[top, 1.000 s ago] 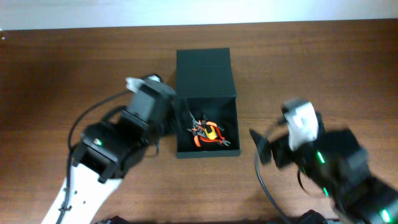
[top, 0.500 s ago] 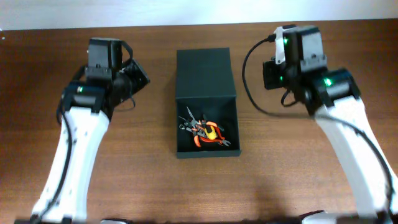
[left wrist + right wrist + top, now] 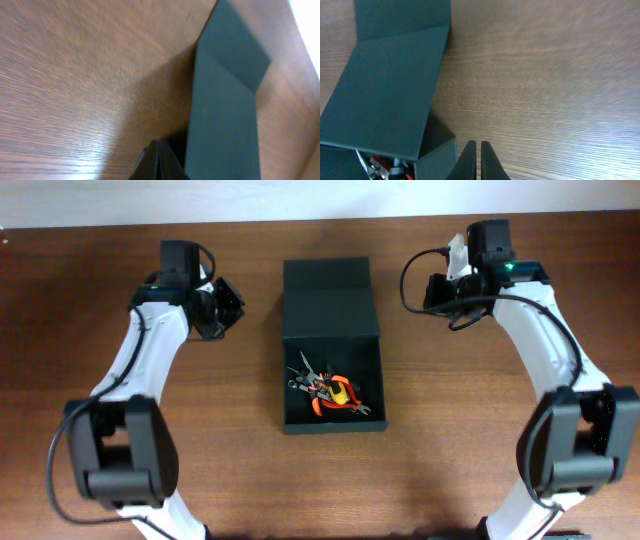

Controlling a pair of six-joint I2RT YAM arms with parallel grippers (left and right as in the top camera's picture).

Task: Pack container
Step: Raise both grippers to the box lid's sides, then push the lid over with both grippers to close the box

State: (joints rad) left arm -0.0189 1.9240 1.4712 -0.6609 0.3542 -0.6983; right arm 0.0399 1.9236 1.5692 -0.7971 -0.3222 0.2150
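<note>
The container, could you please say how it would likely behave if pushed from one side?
The container would probably slide rather than tip, being low and flat-bottomed. Its creased lid looks thin, so it likely flexes.

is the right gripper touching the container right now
Apart. The overhead view shows a wide strip of bare table between the right gripper and the container.

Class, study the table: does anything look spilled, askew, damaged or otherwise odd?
Nothing stands out. The container sits square on the table, its lid folded back open. The hand tools lie in a jumbled heap inside it, none outside on the wood.
</note>
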